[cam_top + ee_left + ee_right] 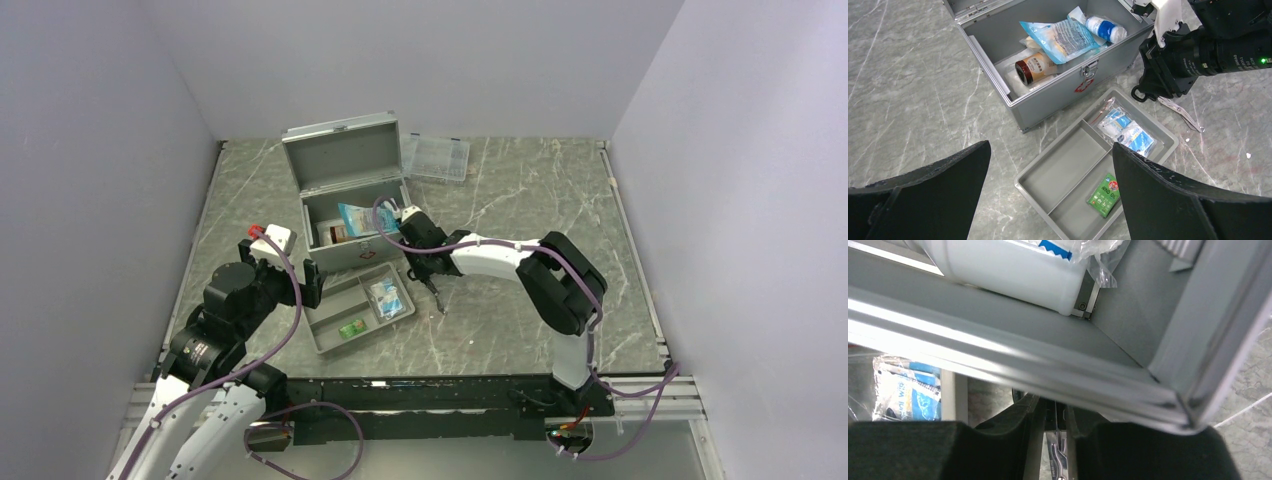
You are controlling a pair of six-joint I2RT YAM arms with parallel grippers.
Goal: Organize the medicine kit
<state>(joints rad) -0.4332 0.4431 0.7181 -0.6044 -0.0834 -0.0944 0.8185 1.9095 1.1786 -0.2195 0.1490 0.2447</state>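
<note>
**Kit open mid-bench, R tool pinching a slim metal piece**

Nearest me, the L tool hangs over the grey marble-look bench w/ its jaws spread wide and nothing between them.

Just beyond it sits a shallow grey divided plastic tray, set at an angle. The big compartment is bare. A small green sachet lies in the near strip, and a clear bag of blue-and-white sachets lies in the right-hand section.

To the right of the tray, the R tool hovers by the front right corner of the box. Its jaws are narrow, nipped on a slim silver metal instrument that slants down toward the bench. Can't tell if the tip touches.

Behind the tray is the medicine kit, a grey metal rectangular box left of centre. Its hinged lid stands up at the back, and there's a small red mark on the front wall. Inside are:
- a brown bottle on its side
- a blue-tinted clear pouch, propped over the bottle
- a white bottle w/ blue label at the right end

Farthest back, a flat clear plastic compartment case lies just beside the lid, to its right.
</note>
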